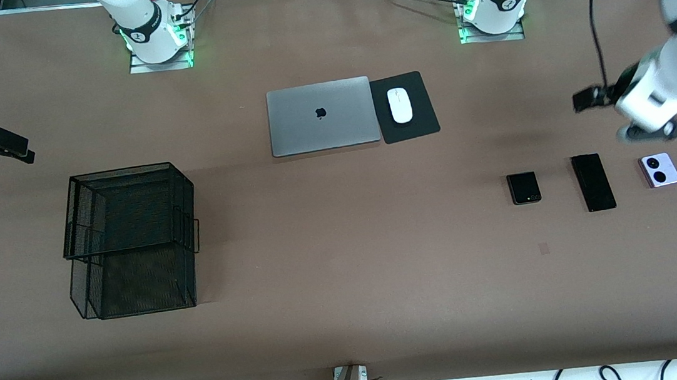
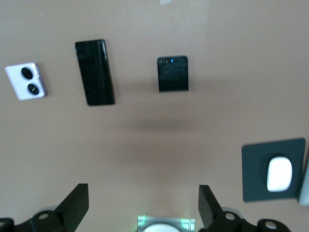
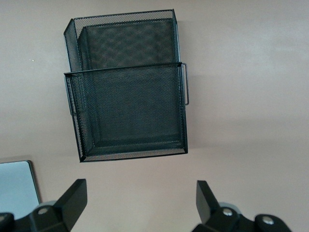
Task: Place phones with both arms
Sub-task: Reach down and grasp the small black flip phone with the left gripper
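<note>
Front view: the folded black phone (image 1: 524,188), long black slab (image 1: 593,182) and lavender phone (image 1: 660,170) lie in a row toward the left arm's end, with the blurred, probably moving left gripper (image 1: 662,129) above them.

Left wrist view: left gripper (image 2: 143,205) fingers apart, empty.

Right wrist view: right gripper (image 3: 141,202) spread wide over the table near the mesh basket (image 3: 126,87).

Three phones (image 1: 593,181), one laptop (image 1: 321,116), one mouse (image 1: 400,105), one mesh basket (image 1: 130,240).

I see my right hand (image 3: 140,203) with fingers wide apart above the bare desk (image 3: 241,96), a black mesh basket (image 3: 128,92) lying ahead of it.
</note>
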{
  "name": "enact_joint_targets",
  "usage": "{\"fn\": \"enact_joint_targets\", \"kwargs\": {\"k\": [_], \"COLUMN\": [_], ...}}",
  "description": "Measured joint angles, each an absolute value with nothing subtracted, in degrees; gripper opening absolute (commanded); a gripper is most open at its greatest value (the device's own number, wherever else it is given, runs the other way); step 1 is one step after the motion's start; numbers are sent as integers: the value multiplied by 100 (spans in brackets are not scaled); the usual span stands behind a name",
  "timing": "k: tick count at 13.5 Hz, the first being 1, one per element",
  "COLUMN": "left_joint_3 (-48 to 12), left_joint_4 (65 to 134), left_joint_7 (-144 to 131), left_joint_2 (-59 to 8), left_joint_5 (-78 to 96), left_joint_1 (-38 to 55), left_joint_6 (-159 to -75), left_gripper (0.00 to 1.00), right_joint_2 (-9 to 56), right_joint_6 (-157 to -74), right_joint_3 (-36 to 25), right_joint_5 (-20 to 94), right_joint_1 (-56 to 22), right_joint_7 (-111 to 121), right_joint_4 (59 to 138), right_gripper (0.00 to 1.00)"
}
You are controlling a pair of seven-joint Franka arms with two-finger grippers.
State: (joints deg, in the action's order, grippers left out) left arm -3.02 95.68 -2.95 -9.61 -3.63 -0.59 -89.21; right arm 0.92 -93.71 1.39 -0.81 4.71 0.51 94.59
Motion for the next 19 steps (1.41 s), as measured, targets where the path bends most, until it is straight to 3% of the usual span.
{"fn": "enact_joint_targets", "kwargs": {"k": [5,11,15,19], "left_joint_3": [-331,-453,-450,-436], "left_joint_4": [10007,11801,11969,11968], "left_joint_7": [-295,-298,-298,-298], "left_joint_2": [-1807,-2116,-2577,-2806], "left_joint_5": [-357,-351,-351,-351], "left_joint_1": [-42,0,-1,-8], "left_joint_6": [-10572,-13655,-14327,-14487], "left_gripper": [100,100,100,100], "right_joint_2": [93,95,96,96], "right_joint_6": [-9369,-9367,-9366,-9365], "right_joint_3": [137,137,137,137], "right_joint_5": [-81,-81,-81,-81], "right_joint_1": [472,472,471,471], "right_joint_7": [51,51,51,51], "right_joint_4": [9461,9462,9464,9465], "right_gripper": [100,100,100,100]}}
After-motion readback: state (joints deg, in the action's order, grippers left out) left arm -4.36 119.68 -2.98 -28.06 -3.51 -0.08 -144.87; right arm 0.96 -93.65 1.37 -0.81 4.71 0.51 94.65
